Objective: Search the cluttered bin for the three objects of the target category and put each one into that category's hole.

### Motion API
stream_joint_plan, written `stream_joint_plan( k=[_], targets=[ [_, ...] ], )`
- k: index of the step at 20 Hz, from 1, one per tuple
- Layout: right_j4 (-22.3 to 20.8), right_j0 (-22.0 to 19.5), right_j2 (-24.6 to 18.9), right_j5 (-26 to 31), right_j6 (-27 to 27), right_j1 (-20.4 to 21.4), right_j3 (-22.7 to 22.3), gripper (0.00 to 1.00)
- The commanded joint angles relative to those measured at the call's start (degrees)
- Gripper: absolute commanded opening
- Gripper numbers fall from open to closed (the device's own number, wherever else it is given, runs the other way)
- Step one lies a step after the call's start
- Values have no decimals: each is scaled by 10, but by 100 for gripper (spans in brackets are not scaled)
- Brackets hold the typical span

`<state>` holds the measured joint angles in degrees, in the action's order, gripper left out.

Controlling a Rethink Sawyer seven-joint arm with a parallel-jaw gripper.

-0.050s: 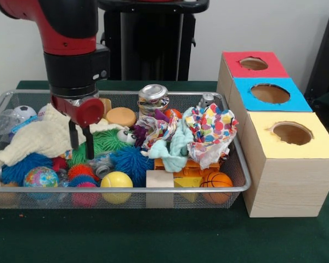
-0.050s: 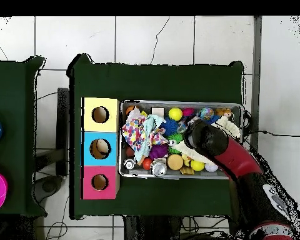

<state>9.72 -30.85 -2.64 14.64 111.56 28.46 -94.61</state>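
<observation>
Gripper lowered into wire bin, fingers parted narrowly with nothing held, tips set beside cream cloth and green fuzzy toy, yellow ball at front rim, three-hole box placed alongside on desk, no readable labels.

In the overhead view the arm covers the hand and part of the cream cloth beneath it, so the fingers cannot be made out there. In the front view the arm runs off the top edge, and the cream cloth hides whatever lies under it. The wire bin is cut by the left edge. The small items along the bin's far side in the overhead view are clear enough to name.
</observation>
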Motion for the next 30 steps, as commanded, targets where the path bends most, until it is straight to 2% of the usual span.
stream_joint_plan(
  k=[1,6,17,23,30],
  targets=[
    [30,-10,-80,-41,109,-13,-38,100],
    [27,-14,-82,-57,115,-18,-48,100],
    [16,4,-41,-68,125,-28,-76,100],
    [33,12,-32,-55,134,-33,-82,100],
    [6,-25,-70,-135,126,-55,-103,100]
  ],
)
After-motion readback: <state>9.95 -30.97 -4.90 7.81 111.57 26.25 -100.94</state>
